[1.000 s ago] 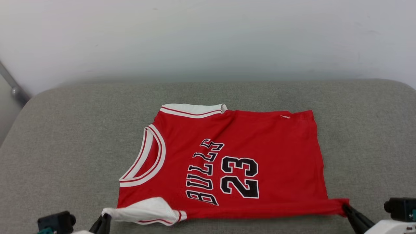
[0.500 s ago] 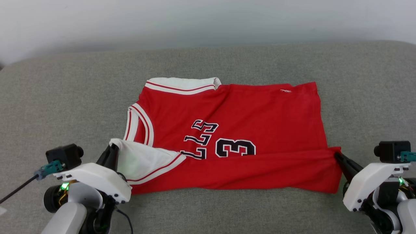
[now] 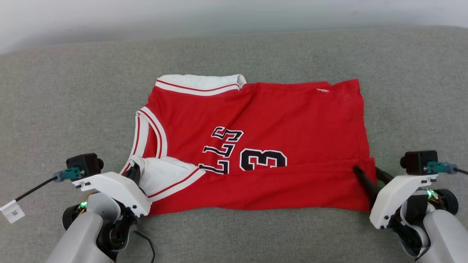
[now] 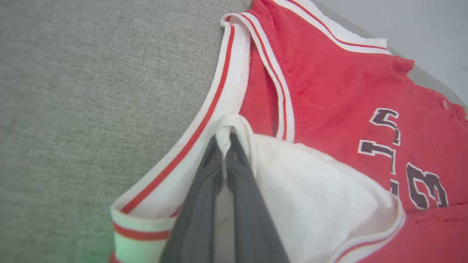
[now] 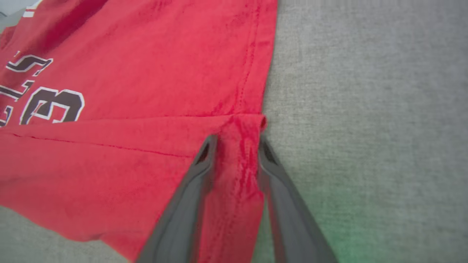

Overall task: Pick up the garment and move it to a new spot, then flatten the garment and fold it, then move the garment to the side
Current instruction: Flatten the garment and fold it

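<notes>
The garment (image 3: 278,120), a red jersey with black letters and numerals, lies on the grey cushion with its near edge folded over onto the chest print. My left gripper (image 3: 136,171) is shut on the white sleeve (image 3: 164,173) at the folded edge's left end. In the left wrist view the fingertips (image 4: 223,140) pinch a white fold of the sleeve (image 4: 310,190). My right gripper (image 3: 366,171) stands open at the right end of the fold. In the right wrist view its fingers (image 5: 237,140) straddle the red hem corner of the garment (image 5: 146,73) without pinching it.
The grey upholstered surface (image 3: 73,91) stretches all around the jersey, with a pale wall (image 3: 109,18) behind it. A cable with a white tag (image 3: 12,212) hangs from my left wrist camera at the lower left.
The camera has tilted down. Both grippers carried the jersey's near edge away from me, over the lower letters and part of the number. The right gripper has opened and let go of the hem.
</notes>
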Available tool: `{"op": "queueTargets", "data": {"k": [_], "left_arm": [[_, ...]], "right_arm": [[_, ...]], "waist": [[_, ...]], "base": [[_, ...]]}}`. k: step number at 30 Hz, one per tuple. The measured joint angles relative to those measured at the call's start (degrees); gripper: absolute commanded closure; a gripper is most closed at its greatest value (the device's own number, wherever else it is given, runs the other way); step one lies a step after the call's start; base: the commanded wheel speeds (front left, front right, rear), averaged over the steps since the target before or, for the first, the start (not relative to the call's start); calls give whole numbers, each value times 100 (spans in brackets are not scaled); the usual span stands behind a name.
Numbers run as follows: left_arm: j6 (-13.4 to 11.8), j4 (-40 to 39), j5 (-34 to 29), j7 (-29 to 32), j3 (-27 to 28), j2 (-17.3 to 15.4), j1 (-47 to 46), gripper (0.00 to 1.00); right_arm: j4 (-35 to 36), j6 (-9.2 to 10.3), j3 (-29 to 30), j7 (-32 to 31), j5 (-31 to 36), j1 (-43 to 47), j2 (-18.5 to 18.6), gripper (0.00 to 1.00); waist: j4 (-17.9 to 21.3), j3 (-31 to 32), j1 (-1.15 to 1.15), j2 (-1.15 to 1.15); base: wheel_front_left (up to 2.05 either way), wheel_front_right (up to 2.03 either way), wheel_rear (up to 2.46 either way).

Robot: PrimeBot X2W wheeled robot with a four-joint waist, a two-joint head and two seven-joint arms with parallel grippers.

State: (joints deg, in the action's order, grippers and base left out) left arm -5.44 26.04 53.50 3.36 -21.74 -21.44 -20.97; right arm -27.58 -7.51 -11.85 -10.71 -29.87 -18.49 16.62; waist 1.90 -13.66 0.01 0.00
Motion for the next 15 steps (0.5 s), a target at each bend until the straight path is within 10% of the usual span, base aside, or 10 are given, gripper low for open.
{"op": "queueTargets", "data": {"k": [1, 15], "left_arm": [[40, 93, 13, -20, -1, 23, -13, 0], [187, 92, 282, 463, 102, -491, 324, 0]], "right_arm": [[-32, -1, -49, 126, -11, 2, 2, 0], [703, 1, 466, 1885, 399, 905, -16, 0]], "waist": [[-1, 37, 0, 0], [52, 1110, -1, 0]], "base": [[0, 0, 0], [0, 0, 0]]}}
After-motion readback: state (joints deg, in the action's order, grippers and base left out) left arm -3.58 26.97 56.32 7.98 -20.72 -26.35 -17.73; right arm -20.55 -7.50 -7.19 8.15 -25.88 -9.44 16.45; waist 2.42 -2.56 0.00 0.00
